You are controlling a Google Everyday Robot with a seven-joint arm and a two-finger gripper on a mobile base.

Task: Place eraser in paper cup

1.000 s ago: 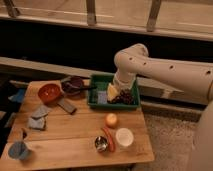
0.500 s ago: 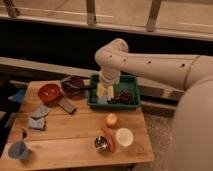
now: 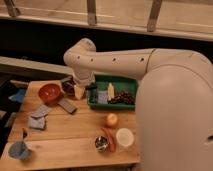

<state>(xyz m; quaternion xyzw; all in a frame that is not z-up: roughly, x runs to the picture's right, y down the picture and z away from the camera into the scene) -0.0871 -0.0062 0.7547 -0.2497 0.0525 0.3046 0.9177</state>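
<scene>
Eraser lies flat left of worktop centre, long axis back-left to front-right; paper cup near front edge; gripper hangs toward back edge, fingers spread, tips indistinct.

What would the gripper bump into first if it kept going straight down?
Probably the table, just beside the eraser. The gripper hangs open, pointing down between the dark bowl and the green tray. Depth is unclear, so it could touch the eraser instead.

Gripper spread, low under arm
</scene>
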